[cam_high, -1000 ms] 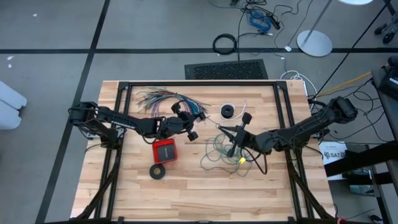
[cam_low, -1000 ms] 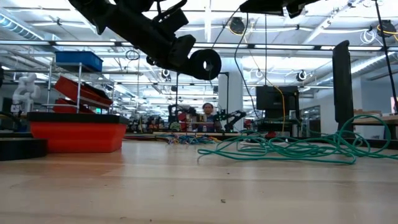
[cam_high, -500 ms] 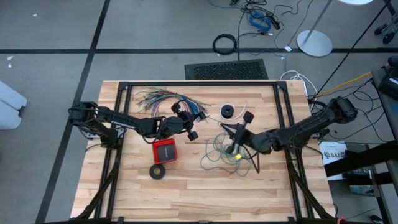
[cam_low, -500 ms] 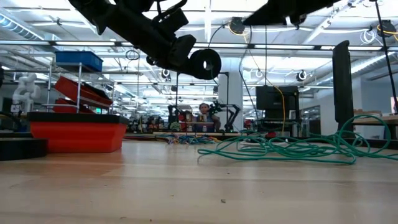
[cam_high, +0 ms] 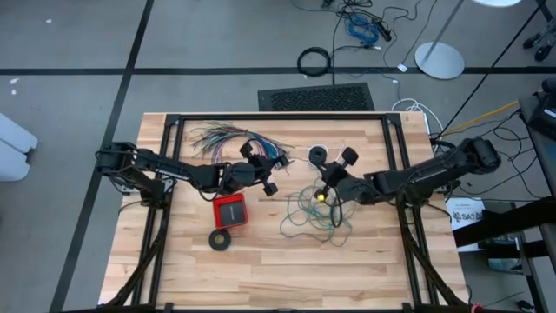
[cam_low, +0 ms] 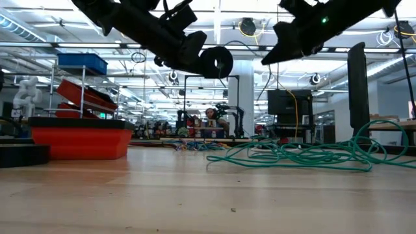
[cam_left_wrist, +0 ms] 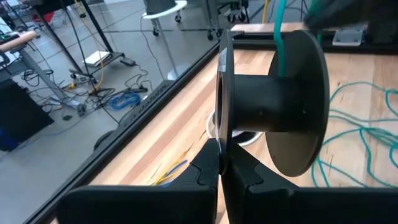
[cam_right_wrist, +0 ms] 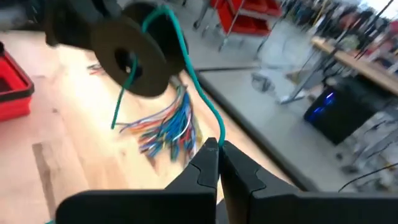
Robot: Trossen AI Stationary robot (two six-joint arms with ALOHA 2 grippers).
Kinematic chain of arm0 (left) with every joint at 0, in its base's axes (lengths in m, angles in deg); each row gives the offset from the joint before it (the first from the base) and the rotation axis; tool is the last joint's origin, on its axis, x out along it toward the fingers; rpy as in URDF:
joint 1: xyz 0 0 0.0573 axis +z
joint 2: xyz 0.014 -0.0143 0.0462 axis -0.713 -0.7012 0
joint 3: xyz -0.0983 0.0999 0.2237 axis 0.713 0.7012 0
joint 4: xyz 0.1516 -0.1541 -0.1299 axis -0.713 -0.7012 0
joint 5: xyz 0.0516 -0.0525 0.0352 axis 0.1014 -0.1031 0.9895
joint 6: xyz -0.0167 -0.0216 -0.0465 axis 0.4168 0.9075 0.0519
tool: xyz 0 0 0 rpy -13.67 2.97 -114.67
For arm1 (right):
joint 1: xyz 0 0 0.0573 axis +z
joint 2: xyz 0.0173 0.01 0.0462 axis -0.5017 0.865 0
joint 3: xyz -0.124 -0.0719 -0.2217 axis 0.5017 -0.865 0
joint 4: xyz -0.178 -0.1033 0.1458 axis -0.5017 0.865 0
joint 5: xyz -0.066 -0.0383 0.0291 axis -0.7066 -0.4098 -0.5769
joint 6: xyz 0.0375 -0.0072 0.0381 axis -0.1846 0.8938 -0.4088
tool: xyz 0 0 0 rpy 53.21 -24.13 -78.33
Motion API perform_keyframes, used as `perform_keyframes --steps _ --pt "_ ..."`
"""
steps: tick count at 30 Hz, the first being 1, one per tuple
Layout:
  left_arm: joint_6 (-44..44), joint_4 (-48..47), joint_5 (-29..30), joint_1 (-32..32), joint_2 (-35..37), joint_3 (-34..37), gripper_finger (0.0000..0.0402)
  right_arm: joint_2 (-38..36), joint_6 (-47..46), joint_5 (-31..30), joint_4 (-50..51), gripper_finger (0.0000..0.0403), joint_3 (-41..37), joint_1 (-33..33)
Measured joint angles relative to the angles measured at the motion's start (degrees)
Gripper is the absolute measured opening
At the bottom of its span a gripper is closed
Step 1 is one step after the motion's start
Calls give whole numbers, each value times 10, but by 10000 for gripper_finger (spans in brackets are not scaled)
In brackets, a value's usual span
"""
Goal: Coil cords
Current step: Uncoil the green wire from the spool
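Teal wire getting strung up onto a black spool, rest of it a loose mess on the table

The long thin teal-green wire (cam_high: 306,213) lies mostly as a loose tangle on the light wooden table (cam_high: 261,261) right of centre, with one strand lifted to the black plastic spool (cam_left_wrist: 273,109). The right gripper (cam_right_wrist: 213,149) is pinched closed on that strand above the tangle. The left gripper (cam_left_wrist: 221,163) is clamped on the spool's flange, held off the table near the middle. Close by sit a red square box (cam_high: 230,209), a black tape-like ring (cam_high: 220,239) and a fanned bundle of many-coloured wires (cam_high: 213,136).
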Motion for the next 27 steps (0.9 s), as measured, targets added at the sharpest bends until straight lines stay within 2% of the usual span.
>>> perform_keyframes --steps 5,17,27 --pt "-1 34 -1 1 0 0 6 8 -25 88 10 0 0 -43" --pt "4 62 -29 22 0 0 6 87 -28 186 -48 0 0 -95" --pt "0 -53 6 44 0 4 6 108 -32 190 -65 10 0 -101"
